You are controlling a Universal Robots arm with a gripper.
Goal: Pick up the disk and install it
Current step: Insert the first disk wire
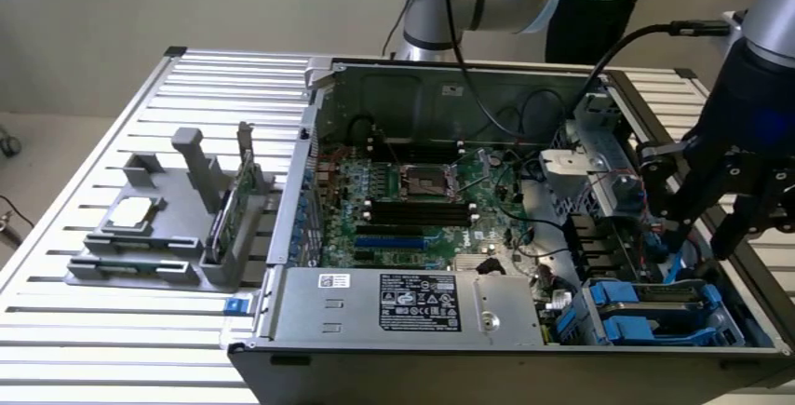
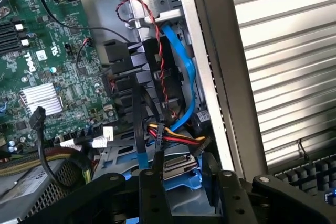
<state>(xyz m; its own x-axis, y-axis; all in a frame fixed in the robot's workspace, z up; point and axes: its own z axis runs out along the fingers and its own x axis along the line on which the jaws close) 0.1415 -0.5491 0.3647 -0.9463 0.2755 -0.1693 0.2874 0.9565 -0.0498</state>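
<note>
Gripper hangs over the computer case, jaws apart and empty.
The disk lies just below it, blue-railed, lower right of the exterior view.

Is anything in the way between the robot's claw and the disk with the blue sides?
Yes, wires. The open gripper hangs over the disk in the case's corner bay. A bundle of red, yellow and black wires crosses close over the disk, and a blue cable runs down beside them.
</note>
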